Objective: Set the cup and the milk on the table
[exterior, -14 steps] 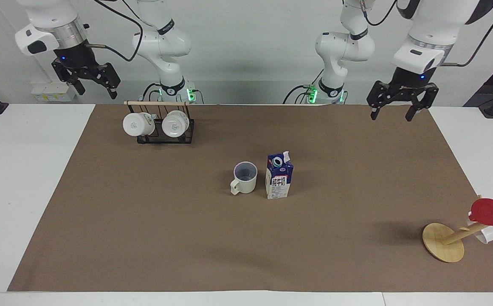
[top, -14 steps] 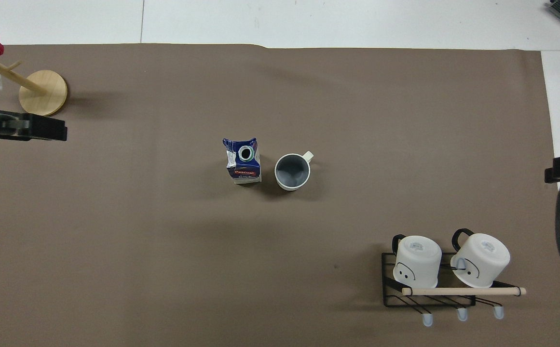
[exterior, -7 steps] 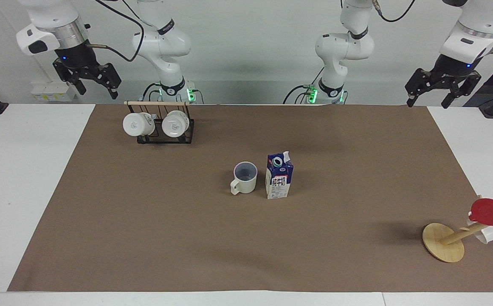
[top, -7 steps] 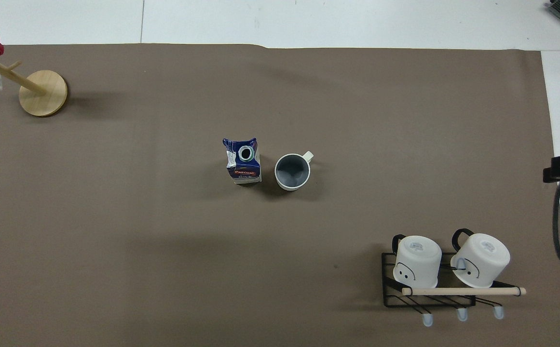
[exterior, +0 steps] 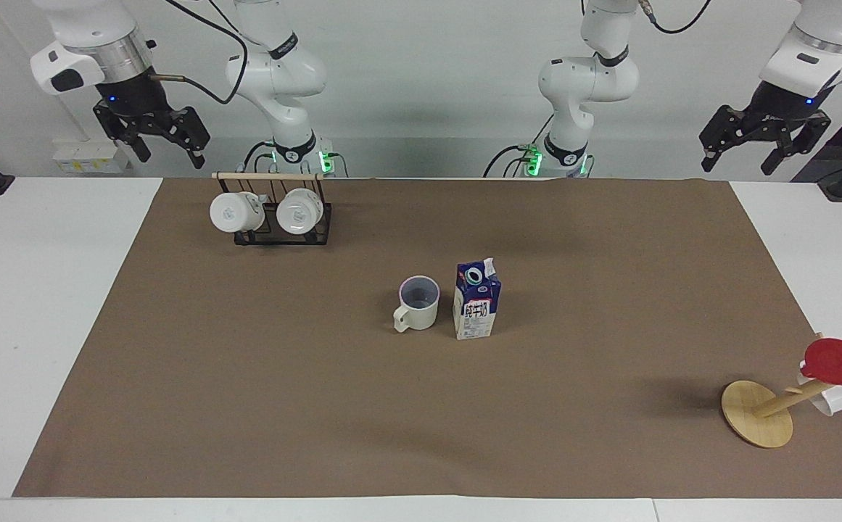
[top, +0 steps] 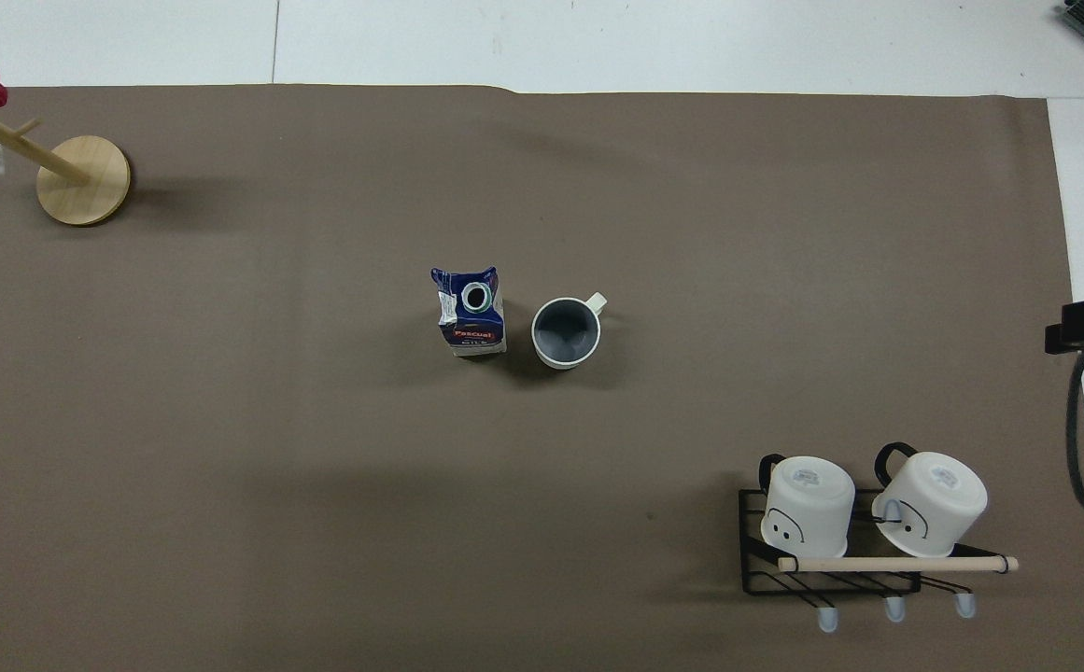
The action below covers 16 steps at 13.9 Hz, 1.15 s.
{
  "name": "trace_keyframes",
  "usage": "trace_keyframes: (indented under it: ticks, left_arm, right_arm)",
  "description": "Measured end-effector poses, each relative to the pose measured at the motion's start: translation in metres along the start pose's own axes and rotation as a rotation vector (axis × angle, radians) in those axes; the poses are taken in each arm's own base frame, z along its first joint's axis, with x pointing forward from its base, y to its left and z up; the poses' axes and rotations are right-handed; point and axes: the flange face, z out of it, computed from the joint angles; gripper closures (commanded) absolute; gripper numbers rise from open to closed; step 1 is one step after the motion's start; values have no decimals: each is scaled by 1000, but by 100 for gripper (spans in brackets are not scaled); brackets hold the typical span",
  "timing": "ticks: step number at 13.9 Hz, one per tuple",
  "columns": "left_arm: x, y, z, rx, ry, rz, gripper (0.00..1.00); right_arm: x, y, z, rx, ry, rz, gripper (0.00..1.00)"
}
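Right pincer (exterior: 165, 149) raised at 10 o'clock of the facing view, above the desk's (exterior: 51, 290) white edge at the right arm's end, fingers spread, grasping nothing. Black wire rack (exterior: 283, 221) with two white mugs (exterior: 236, 212) on the brown mat (exterior: 319, 406), at 11 o'clock of the mat. Cup (exterior: 418, 302) upright at mat centre, handle at its 7 o'clock. Milk (exterior: 476, 300) upright just beside the cup, at its 3 o'clock, a small gap between them, cap on top. Wooden stand (exterior: 758, 413) at 4 o'clock of the mat carries a red cup (exterior: 841, 361). Left pincer (exterior: 764, 151) raised at 2 o'clock, above the desk corner at the left arm's end, fingers spread, grasping nothing.
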Motion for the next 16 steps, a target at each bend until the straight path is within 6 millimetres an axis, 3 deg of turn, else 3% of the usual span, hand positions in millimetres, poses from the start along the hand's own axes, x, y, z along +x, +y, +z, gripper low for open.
trace_keyframes:
  ticks: [16]
  left_arm:
    - [-3, 1, 1, -3, -13, 2, 0]
  right_arm:
    - [0, 0, 0, 0, -1, 0, 0]
